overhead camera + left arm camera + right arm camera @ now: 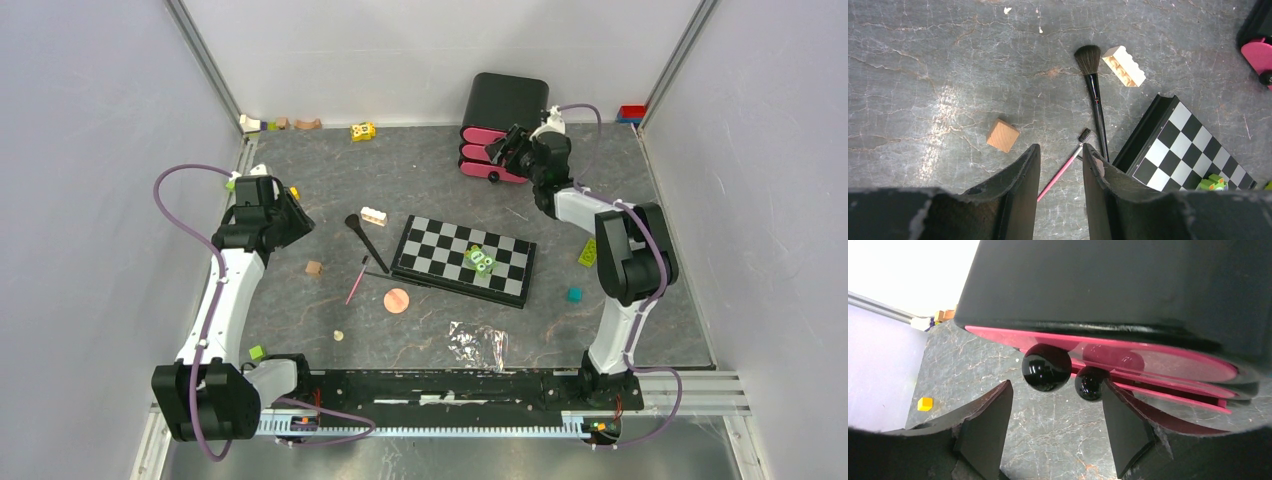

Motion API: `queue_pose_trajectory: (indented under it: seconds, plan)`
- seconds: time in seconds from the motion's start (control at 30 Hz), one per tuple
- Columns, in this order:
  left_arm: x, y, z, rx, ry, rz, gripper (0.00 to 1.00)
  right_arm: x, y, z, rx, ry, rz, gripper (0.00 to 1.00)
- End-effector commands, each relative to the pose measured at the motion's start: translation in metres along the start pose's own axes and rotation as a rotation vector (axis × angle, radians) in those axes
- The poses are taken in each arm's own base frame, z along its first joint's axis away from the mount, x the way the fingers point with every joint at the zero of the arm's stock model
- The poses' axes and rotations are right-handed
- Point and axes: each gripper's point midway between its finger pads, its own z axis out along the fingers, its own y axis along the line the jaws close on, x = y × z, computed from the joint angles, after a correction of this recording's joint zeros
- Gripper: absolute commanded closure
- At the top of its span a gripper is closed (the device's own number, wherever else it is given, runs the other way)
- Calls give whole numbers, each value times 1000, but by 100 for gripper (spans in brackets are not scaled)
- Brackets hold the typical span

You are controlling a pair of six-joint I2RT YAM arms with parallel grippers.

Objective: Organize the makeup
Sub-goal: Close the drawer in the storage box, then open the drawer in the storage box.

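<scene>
Left end effector (1060, 150) apart over open surface (923, 75), beside one pink brush (1063, 167) and one black brush (1095, 95). Right end effector (1057, 390), apart, faces two knobs (1046, 367) at the back edge

White links (222, 290), black joints (205, 400), purple cables (180, 172); left end effector (1061, 148) black.

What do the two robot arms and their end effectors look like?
The left arm and right arm have white links, black joints and looping purple cables. The left end effector and right end effector have two matte black, wedge-shaped fingers each.
</scene>
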Motion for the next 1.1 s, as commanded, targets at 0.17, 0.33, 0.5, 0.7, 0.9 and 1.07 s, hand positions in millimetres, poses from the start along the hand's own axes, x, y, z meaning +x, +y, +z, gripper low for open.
queue_pose_trajectory:
  seconds: [0.17, 0.33, 0.5, 0.7, 0.9, 1.07]
  plan:
    - [-10, -6, -3, 39, -37, 9, 57, -27, 16, 16, -24, -50, 41, 29]
    - [-10, -5, -4, 38, -40, 9, 57, -38, 17, 21, -4, -73, 53, 33]
    - [-10, -5, -4, 37, -41, 6, 57, -40, 16, 26, 11, -68, 47, 41]
    - [-10, -5, -4, 41, -41, 3, 57, -38, 12, 21, 15, -73, 36, 61]
    - [-9, -5, -3, 41, -37, 3, 57, -31, 16, 7, -6, -67, 46, 68]
    - [-9, -6, -3, 46, -37, 3, 57, -22, 21, -8, -31, -65, 68, 69]
